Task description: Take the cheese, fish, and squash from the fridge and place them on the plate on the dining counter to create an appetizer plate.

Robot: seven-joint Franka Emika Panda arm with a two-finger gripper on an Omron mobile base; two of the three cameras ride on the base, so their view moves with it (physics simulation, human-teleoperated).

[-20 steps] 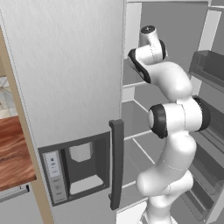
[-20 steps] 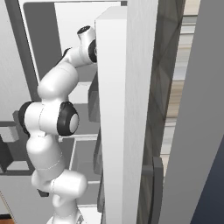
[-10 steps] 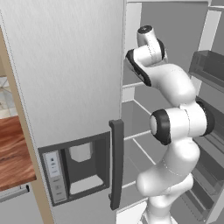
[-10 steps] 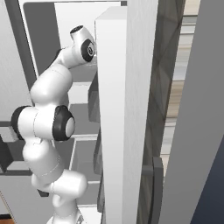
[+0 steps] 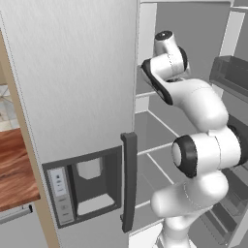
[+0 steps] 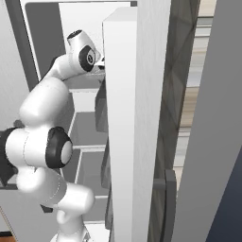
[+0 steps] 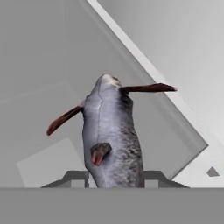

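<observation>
Inside the open fridge (image 5: 87, 82), the white arm (image 5: 203, 145) reaches up among the white shelves (image 5: 160, 145), its upper joint level with the top shelf in the left base view. Left of it stands the shut door with the dark dispenser panel (image 5: 82, 191) and the dark upright handle (image 5: 128, 181); beyond that door a strip of reddish-brown wooden surface (image 5: 17, 169) shows. From the right base view, the edge of the opened fridge door (image 6: 134, 123) stands between camera and hand, hiding the claw from that side, and dark door bins (image 5: 231, 75) hang on the arm's right.

Seen from the hand, the fish (image 7: 111, 140) rises straight between the two finger tips of the claw (image 7: 113, 177). It is grey and scaly, with thin reddish-brown fins sticking out to both sides. The finger tips (image 7: 74, 177) sit close against its lower body on either side, so the claw is drawn in narrowly on the fish. Behind it lie plain pale fridge walls and a shelf edge.

Compared with a second ago, the arm's top joint sits slightly lower, and the elbow has sunk too, further from the shut door.
</observation>
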